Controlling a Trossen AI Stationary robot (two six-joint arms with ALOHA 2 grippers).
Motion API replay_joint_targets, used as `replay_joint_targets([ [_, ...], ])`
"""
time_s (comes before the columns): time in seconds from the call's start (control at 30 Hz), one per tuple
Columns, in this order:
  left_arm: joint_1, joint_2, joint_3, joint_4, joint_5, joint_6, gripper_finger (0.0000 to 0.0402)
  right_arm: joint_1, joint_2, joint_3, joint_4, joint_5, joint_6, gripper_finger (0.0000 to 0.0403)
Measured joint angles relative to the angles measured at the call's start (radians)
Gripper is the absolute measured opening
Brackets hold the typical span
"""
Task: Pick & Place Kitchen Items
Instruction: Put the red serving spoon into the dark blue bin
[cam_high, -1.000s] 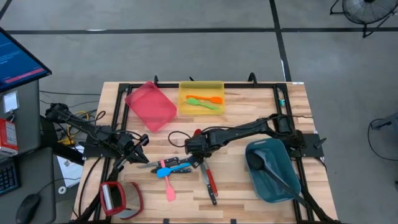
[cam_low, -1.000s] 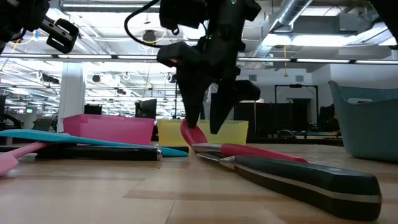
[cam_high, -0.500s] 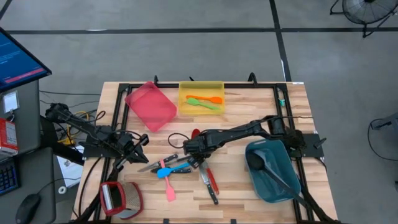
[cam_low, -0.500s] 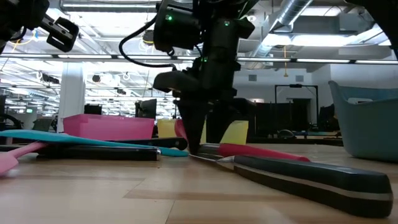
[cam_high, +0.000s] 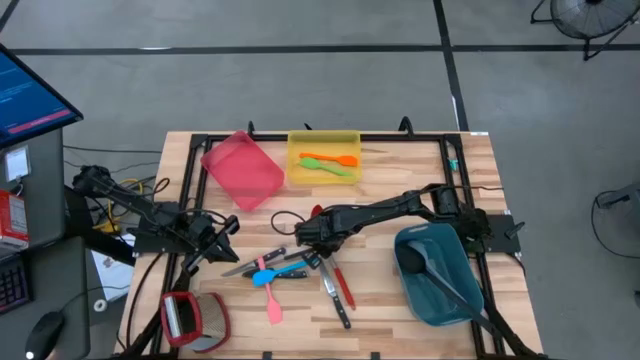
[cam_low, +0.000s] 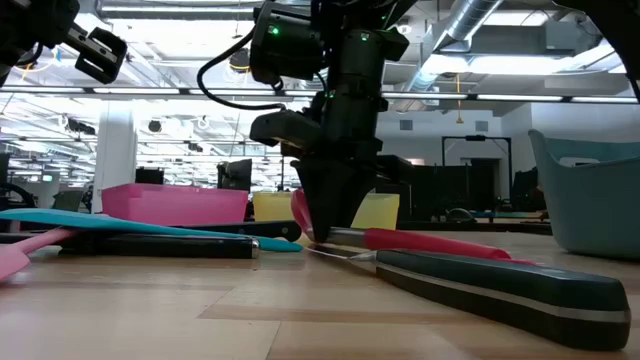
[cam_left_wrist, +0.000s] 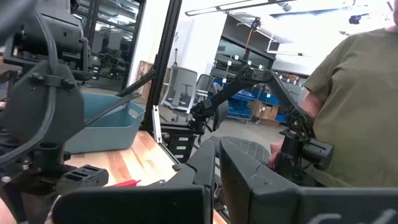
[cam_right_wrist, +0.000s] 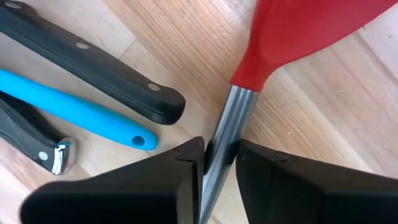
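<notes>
1. The right gripper (cam_right_wrist: 217, 163) has its jaws pinched on the steel neck of the red spoon (cam_right_wrist: 311, 25), which lies on the counter (cam_high: 400, 170) amid the knives.
2. The left gripper (cam_high: 222, 232) hovers shut and empty at the counter's left edge.

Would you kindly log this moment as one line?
right gripper: shut on red spoon's steel neck | left gripper: shut, idle | table

A wooden table (cam_high: 400, 165) is seen. At its 12 o'clock a yellow bin (cam_high: 323, 145) and a pink bin (cam_high: 241, 169) are placed, a teal bin (cam_high: 455, 295) at 4 o'clock, and utensils (cam_high: 290, 270) are scattered near 6 o'clock.
</notes>
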Motion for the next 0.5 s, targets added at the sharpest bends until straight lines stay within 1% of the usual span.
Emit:
replay_joint_targets([
  [0.1,0.0,0.0,0.0,0.0,0.0,0.0,0.0008,-0.01,-0.023,-0.004,-0.019,-0.005,-0.03,0.0053],
  [0.17,0.0,0.0,0.0,0.001,0.0,0.0,0.0008,-0.016,-0.036,-0.004,-0.031,-0.005,-0.041,0.0038],
  [0.23,0.0,0.0,0.0,0.001,0.0,0.0,0.0008,-0.021,-0.059,-0.006,-0.043,0.003,-0.069,0.0032],
  [0.3,0.0,0.0,0.0,0.001,0.0,0.0,0.0008,-0.029,-0.077,-0.006,-0.03,0.008,-0.087,0.0012],
  [0.37,0.0,0.0,0.0,0.002,0.0,0.0,0.0008,-0.036,-0.107,-0.008,-0.043,0.0,-0.095,0.0011],
  [0.43,0.0,0.0,0.0,0.001,0.0,0.0,0.0008,-0.043,-0.154,-0.005,-0.023,-0.025,-0.104,0.0002],
  [0.5,0.0,0.0,0.0,0.002,0.0,0.0,0.0008,-0.044,-0.205,-0.005,-0.026,-0.041,-0.117,0.0005],
])
